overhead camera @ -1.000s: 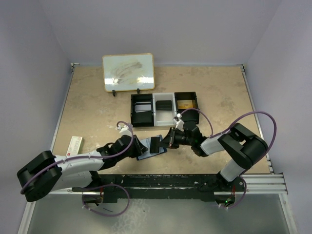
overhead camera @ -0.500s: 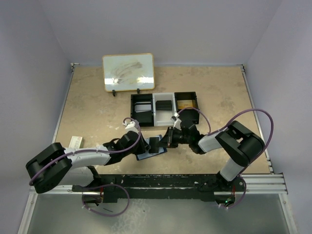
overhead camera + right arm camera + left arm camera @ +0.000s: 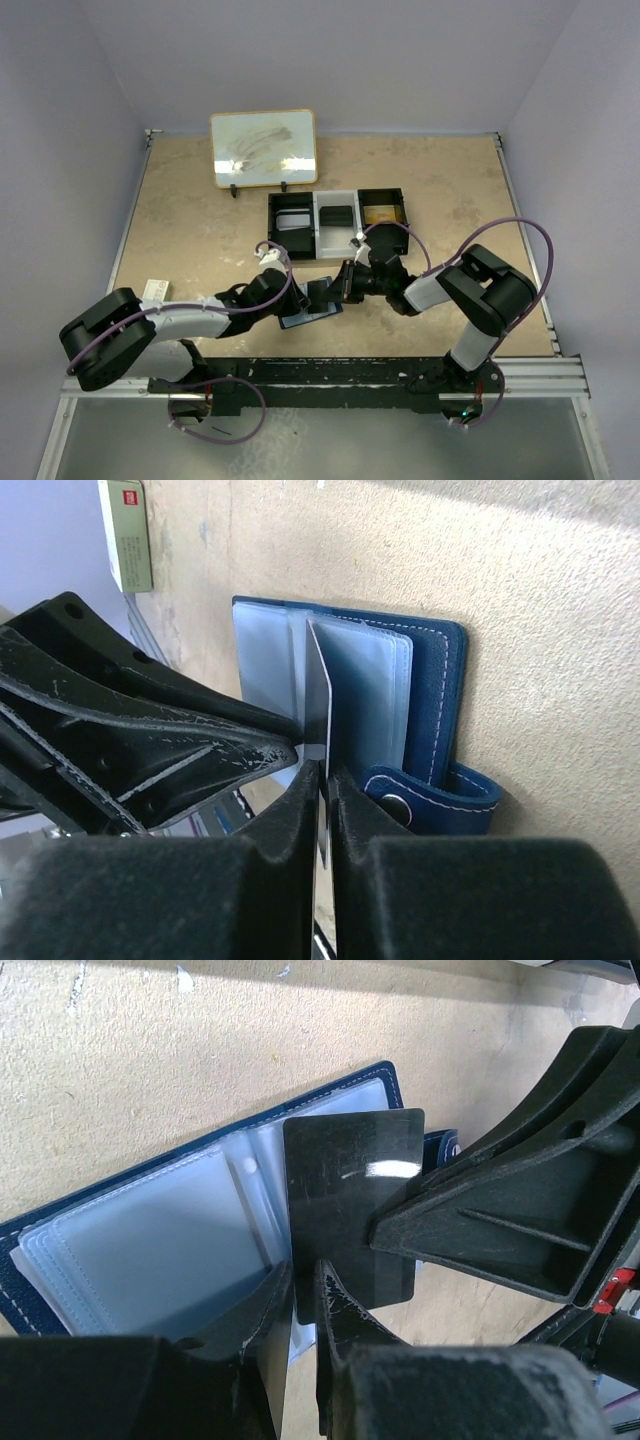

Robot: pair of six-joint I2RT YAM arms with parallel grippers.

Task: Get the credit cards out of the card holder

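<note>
The card holder [image 3: 300, 320] lies open on the table, navy cover [image 3: 440, 700] down, pale pocket panels [image 3: 130, 1250] up, and its snap tab [image 3: 430, 800] sticks out at the side. A black credit card [image 3: 350, 1200] lies tilted over the pockets. My right gripper [image 3: 325, 770] is shut on the card's edge [image 3: 318, 690]. It shows in the top view [image 3: 342, 284] just right of the card [image 3: 321, 294]. My left gripper [image 3: 300, 1275] comes in from the left [image 3: 296, 298], its fingers a narrow slit apart at the card's lower corner. One fingertip [image 3: 285, 748] touches the card's face.
A black three-compartment tray [image 3: 272, 225] stands just behind the holder, with cards inside. A framed whiteboard [image 3: 264, 148] leans at the back. A small red-and-white box [image 3: 153, 291] lies at the left edge. Both arms crowd the near middle of the table.
My left arm has swung right toward the holder and its jaws have narrowed. The right gripper has barely moved, with the card still tilted in it.
</note>
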